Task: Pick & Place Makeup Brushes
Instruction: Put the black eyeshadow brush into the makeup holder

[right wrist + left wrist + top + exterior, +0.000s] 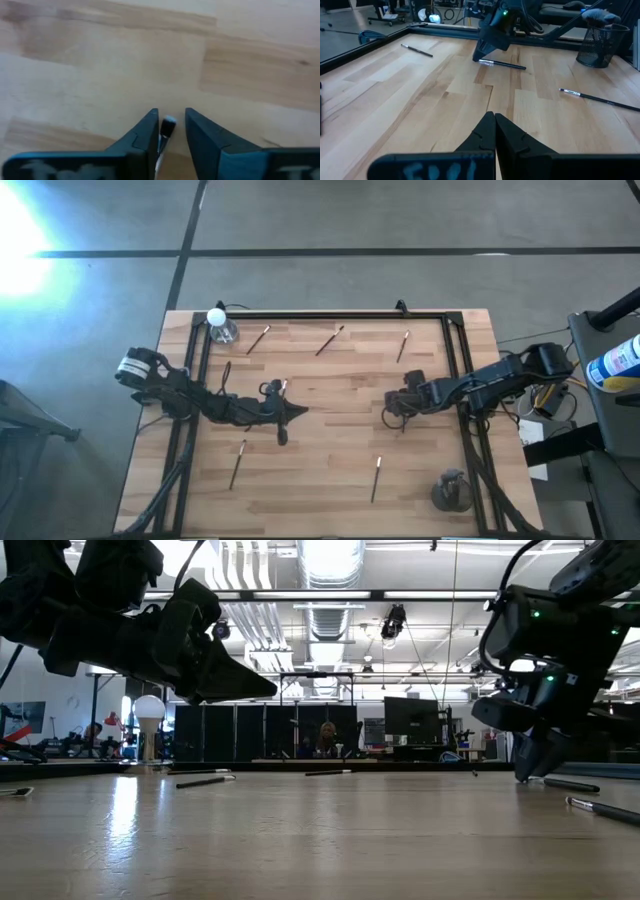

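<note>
Several makeup brushes lie flat on the wooden table, among them three along the far side [259, 338] [330, 340] [403, 346] and two near the front [238, 463] [376, 478]. My right gripper [170, 112] points steeply down at the table right of centre [392, 415]. It is open by a narrow gap, and the pale tip of a dark-handled brush [167, 125] lies between its fingers; this brush also shows in the left wrist view [505, 64]. My left gripper [300, 412] hovers shut and empty above the table's middle [495, 116]. My right gripper comes at the brush's tip end [166, 131] from above, slanting, one finger on each side of it. One finger [149, 127] stands right against the brush and the other stands off by a small gap. Whether any finger touches it, I cannot tell. The brush lies on the table.
A small clear bottle with a round white cap [218, 325] stands at the far left corner. A dark mesh cup [452, 492] stands at the near right corner. A black frame [330, 315] runs along the table's far edge and sides.
</note>
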You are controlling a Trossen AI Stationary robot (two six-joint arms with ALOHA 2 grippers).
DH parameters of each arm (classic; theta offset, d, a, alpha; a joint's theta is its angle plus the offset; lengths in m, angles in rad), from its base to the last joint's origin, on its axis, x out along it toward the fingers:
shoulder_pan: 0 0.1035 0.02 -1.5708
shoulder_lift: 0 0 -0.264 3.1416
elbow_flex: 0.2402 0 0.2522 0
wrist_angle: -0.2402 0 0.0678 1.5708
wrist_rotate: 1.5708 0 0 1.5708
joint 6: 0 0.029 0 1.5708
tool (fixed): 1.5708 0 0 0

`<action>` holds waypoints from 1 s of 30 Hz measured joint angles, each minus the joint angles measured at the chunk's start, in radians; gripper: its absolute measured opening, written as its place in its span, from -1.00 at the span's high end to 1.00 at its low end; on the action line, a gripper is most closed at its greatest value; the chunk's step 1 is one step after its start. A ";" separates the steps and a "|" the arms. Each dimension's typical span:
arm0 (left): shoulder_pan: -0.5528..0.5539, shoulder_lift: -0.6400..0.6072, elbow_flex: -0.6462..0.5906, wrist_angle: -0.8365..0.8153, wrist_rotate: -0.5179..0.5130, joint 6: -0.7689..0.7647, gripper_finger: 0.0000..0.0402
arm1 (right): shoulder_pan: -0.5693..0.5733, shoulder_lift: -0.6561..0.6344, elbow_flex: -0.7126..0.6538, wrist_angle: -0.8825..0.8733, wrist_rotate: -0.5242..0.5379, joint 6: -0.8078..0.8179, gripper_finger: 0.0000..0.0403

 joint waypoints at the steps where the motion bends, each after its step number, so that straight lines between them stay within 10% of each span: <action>1: 0.000 0.000 0.000 -0.001 0.000 -0.001 1.00 | 0.000 0.011 0.002 0.003 0.002 -0.005 0.65; 14: 0.002 0.000 0.000 0.001 0.027 -0.027 1.00 | 0.045 0.012 0.077 0.133 0.085 -0.287 0.96; 30: -0.016 0.192 0.060 0.429 0.141 -0.016 0.62 | 0.237 0.227 0.117 1.495 0.165 -1.203 0.96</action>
